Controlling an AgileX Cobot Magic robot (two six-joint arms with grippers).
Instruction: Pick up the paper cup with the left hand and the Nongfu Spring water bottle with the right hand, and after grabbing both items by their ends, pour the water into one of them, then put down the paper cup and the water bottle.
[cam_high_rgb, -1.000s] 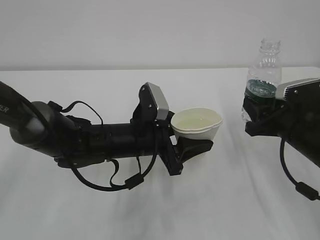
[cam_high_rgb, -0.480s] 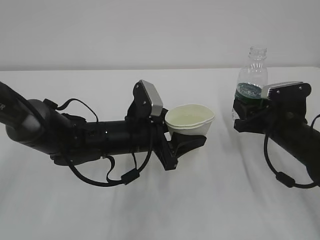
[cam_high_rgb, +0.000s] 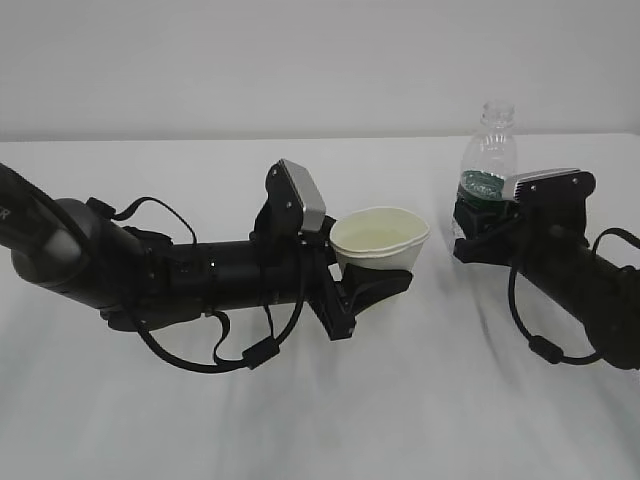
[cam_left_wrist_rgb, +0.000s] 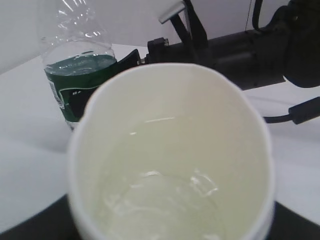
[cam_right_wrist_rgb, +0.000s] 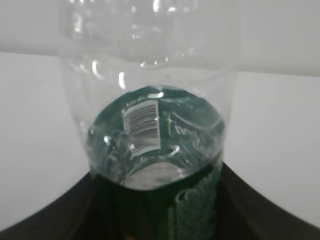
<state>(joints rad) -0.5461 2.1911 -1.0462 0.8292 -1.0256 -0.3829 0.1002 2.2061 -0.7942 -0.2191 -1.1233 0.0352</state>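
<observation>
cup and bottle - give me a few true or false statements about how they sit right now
1. The left gripper holds the paper cup. True.
2. The cup lies on its side. False: it is upright, mouth up.
3. The bottle has a cap on. False: its threaded neck is open.
4. The right gripper grips the bottle around its green label. True.
5. There is water in the cup. True: a shallow clear pool shows in the left wrist view.
6. The bottle is tipped over the cup. False: it stands upright, apart from the cup.
</observation>
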